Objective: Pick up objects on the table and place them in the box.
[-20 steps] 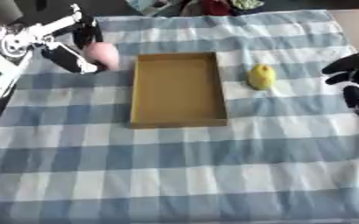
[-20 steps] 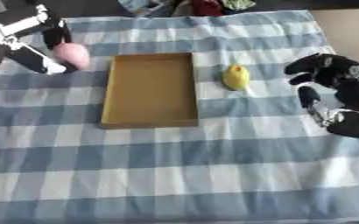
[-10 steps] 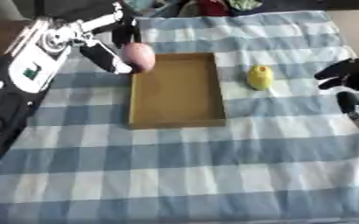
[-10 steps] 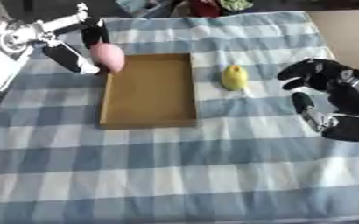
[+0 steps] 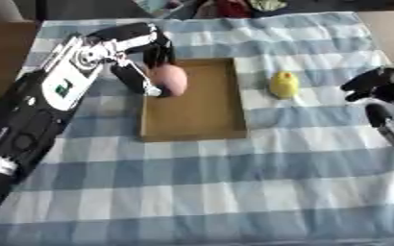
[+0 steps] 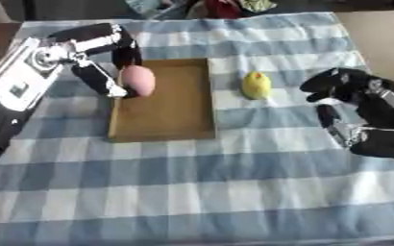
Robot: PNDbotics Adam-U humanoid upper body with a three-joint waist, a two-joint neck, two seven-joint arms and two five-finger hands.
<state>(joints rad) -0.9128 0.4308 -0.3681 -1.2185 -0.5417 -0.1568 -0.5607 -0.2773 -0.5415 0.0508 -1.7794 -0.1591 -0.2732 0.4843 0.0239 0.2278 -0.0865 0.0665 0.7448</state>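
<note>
Pink object held over the left rim of the box.

The pink egg-shaped object (image 5: 168,80) sits pinched in the left hand (image 5: 141,57), just above the cardboard box (image 5: 196,120) at its left wall. The yellow object (image 5: 284,84) lies right of the box, nearer the right hand (image 6: 351,103), which hangs slack and empty.

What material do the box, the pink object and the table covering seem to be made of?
The box looks like cardboard: flat brown, matt, with thin low walls. The pink object, held in the left hand, has a smooth, rounded, dull surface; possibly soft plastic or foam, but this stays uncertain. The table covering appears to be woven cloth: a blue and white check pattern, matt, with slight wrinkles.
</note>
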